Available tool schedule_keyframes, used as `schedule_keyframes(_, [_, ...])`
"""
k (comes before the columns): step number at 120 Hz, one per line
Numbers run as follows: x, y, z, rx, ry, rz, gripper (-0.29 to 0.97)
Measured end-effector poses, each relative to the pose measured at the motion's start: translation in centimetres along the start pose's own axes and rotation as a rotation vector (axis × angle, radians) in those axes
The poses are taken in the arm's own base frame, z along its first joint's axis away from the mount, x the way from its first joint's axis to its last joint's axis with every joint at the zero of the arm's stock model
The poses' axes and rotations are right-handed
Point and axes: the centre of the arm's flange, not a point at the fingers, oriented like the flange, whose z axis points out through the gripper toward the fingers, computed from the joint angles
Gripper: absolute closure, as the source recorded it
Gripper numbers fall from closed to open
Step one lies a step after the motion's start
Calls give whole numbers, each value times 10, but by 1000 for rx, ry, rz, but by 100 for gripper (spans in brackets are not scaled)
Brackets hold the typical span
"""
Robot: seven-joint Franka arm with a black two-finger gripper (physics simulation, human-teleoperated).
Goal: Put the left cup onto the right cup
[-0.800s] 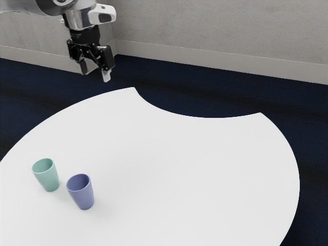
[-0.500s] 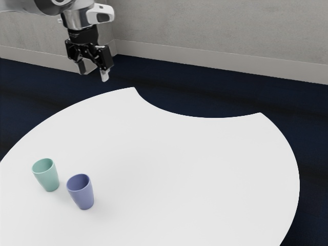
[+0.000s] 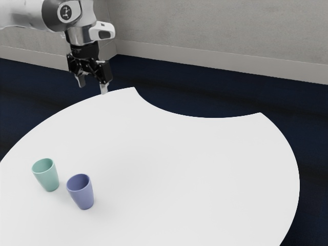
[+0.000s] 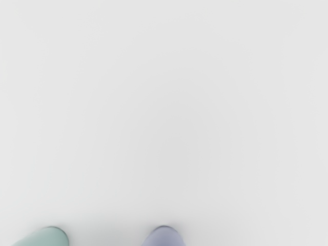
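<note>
Franka arm (image 3: 56, 13): silver-white, entering at the exterior view's upper left, last joints bent so the hand points downward. Black two-finger gripper (image 3: 93, 85): hanging below the wrist, slightly tilted, fingers (image 3: 104, 88) spread apart, tips pointing down.

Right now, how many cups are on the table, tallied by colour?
Teal cup: 1
Purple-blue cup: 1
Total: 2 cups, both upright on the white table.
</note>
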Motion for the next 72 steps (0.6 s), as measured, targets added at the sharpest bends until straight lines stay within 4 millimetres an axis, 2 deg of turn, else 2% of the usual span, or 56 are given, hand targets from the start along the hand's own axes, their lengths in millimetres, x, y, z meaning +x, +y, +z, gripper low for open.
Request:
schedule_keyframes(45, [2,-27,44,-4,-11,-28,0])
schedule_keyframes(72, [-1,-34,71,-6,-22,-33,0])
